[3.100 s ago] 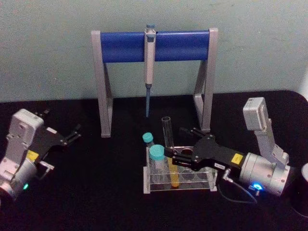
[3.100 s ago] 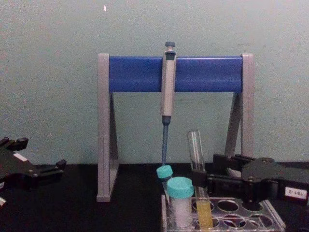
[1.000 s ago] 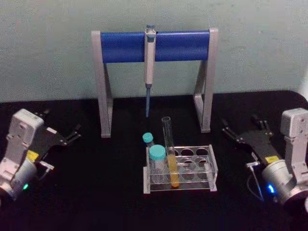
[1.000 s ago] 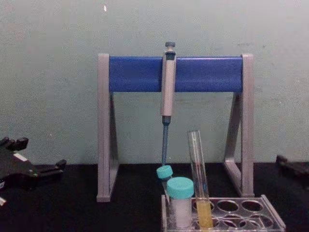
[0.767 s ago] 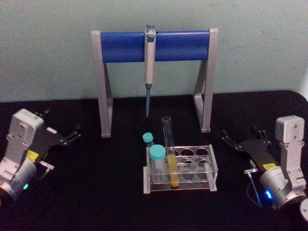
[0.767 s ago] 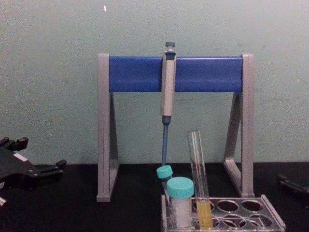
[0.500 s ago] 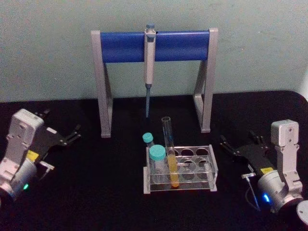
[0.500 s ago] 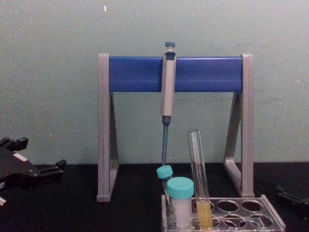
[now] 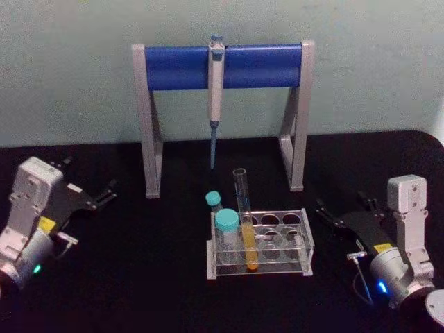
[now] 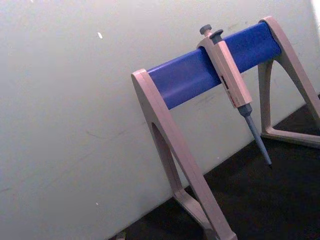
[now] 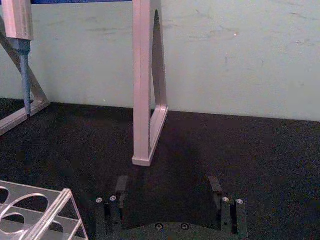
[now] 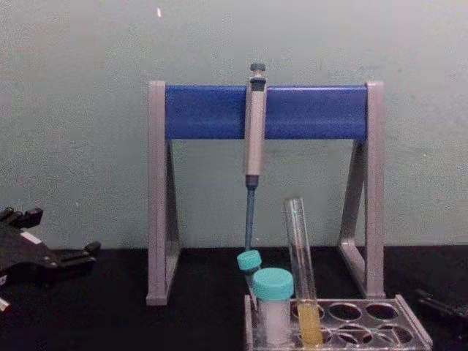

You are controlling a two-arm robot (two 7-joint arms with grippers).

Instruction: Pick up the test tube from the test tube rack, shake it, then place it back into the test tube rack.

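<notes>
Test tube stands in the test tube rack, leaning slightly, yellow liquid in its lower part. Right wrist view shows the right gripper fingers spread, empty, at 3 o'clock of rack. Left gripper at 9 o'clock, fingers apart; chest view cuts it off at the edge.

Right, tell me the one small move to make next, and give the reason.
Probably none beyond parking the right gripper where it is: the test tube already stands in the test tube rack, yellow liquid low in it, and the right gripper sits open and apart, right of the rack. The left gripper rests open at the far left.
</notes>
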